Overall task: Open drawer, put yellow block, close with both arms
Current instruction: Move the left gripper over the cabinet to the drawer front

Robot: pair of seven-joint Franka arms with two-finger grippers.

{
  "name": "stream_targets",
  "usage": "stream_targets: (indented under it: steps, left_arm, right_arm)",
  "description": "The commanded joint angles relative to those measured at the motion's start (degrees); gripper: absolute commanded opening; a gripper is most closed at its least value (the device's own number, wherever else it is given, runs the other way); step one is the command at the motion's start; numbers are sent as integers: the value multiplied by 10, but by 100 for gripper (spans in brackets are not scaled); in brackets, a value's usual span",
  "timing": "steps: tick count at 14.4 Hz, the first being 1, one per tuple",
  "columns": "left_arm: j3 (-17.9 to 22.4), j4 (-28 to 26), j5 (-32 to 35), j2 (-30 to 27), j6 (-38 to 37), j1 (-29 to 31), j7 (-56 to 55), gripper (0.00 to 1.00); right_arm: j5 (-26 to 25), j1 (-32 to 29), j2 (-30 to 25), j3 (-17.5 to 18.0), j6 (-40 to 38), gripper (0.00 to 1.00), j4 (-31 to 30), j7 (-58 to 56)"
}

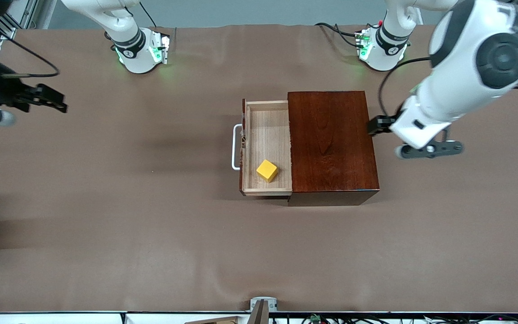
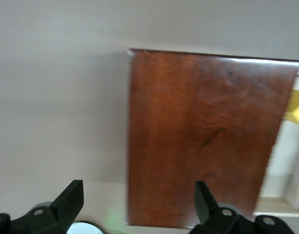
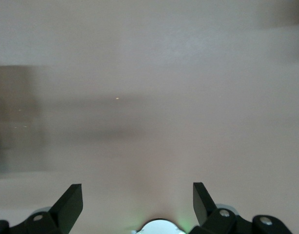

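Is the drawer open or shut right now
Open. The drawer is pulled out of the mahogany box, its pale wood lining exposed, with the yellow block sitting inside.

Even, bright overhead light fills the table. Soft shadows smear across the cloth beside the mahogany box, whose glossy top catches a pale glare along one edge. Both wrist views are blurred; green glow tints each arm's base.
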Motion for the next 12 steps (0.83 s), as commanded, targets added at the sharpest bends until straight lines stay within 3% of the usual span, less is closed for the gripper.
stream_targets:
  steps: [1, 7, 12]
  left_arm:
    - [5, 16, -17, 16, 8, -41, -53, 100]
    - [4, 27, -17, 74, 144, -183, -320, 100]
    - [3, 84, -18, 145, 227, -236, -490, 100]
  right_arm:
    - [-16, -30, -9, 15, 20, 100, -8, -27]
    - [-27, -37, 30, 16, 24, 100, 58, -20]
    - [-17, -49, 30, 16, 25, 100, 58, -21]
